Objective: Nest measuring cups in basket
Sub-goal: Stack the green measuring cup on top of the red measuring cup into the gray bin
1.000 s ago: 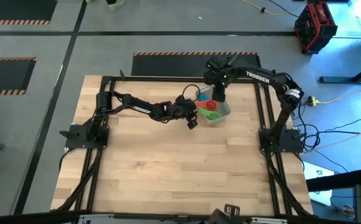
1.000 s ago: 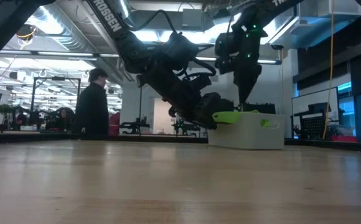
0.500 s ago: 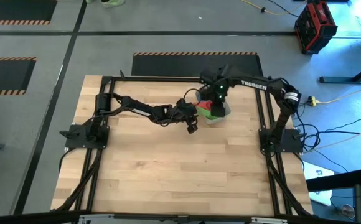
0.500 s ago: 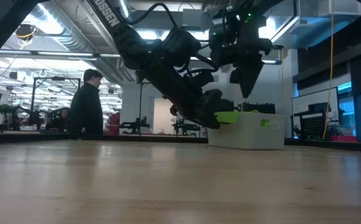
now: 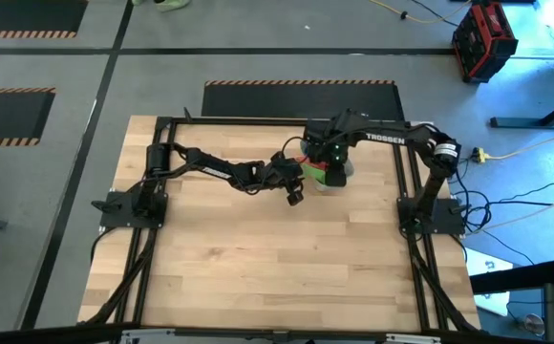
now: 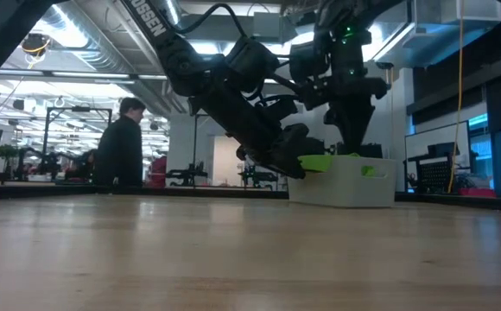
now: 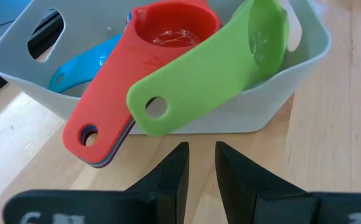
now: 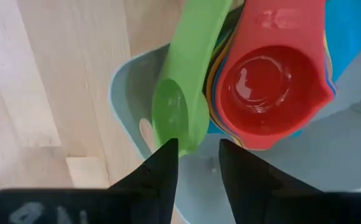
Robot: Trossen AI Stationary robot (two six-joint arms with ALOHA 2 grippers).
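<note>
While both arms are gathered at the tub, stage: late, with nesting mostly done but not finished.
Tub: the translucent grey rectangular plastic basket (image 7: 283,93) is set on the wooden counter (image 5: 258,258), towards its far side and right of centre.
Stack: the red plastic measuring cup (image 7: 174,31) is seated on top of a nested pile inside the basket. Purple, yellow and blue edges are seen beneath it, and the flat handles jut out over the rim.
Odd one out: the green plastic measuring cup (image 7: 230,68) is laid slanting across the rim just beside the stack, with its handle outside the tub; it is judged not yet nested.
Light blue cup: the light blue plastic cup (image 7: 81,65) is lodged in the basket; whether it carries the pile cannot be told.
Left pincer (image 7: 201,165): held low, just outside the basket's left wall and facing the handles; fingers slightly spread, nothing pinched.
Right pincer (image 8: 198,162): hung directly above the basket, spread and empty, one fingertip close to the green bowl.
Left to do: the green cup is judged to need seating in the stack.
</note>
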